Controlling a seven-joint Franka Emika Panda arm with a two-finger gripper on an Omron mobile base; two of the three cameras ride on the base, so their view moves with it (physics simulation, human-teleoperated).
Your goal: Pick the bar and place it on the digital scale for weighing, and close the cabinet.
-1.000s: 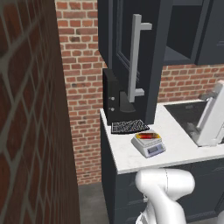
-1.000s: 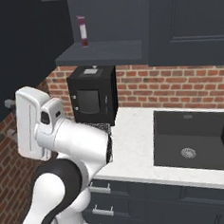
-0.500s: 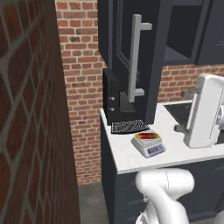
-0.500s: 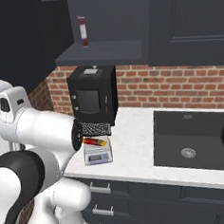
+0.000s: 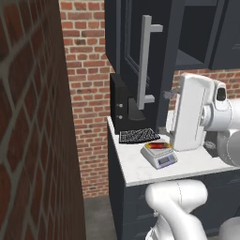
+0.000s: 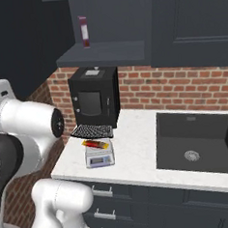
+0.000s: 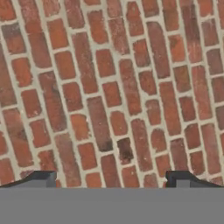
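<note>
On the digital scale (image 6: 99,157) the bar (image 6: 95,144) is lying, apart from the gripper (image 7: 113,177), whose jaws are standing wide, facing brick wall (image 7: 109,87).

Black box appliance (image 6: 94,97), mesh mat (image 6: 92,131), sink (image 6: 198,138)

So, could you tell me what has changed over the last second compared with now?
Only the arm moved: in the left base view it swung leftward, from the right edge to beside the cabinet door's handle. The gripper is open and empty, facing the brick wall. The bar stayed on the digital scale, and the cabinet door stayed open.
</note>
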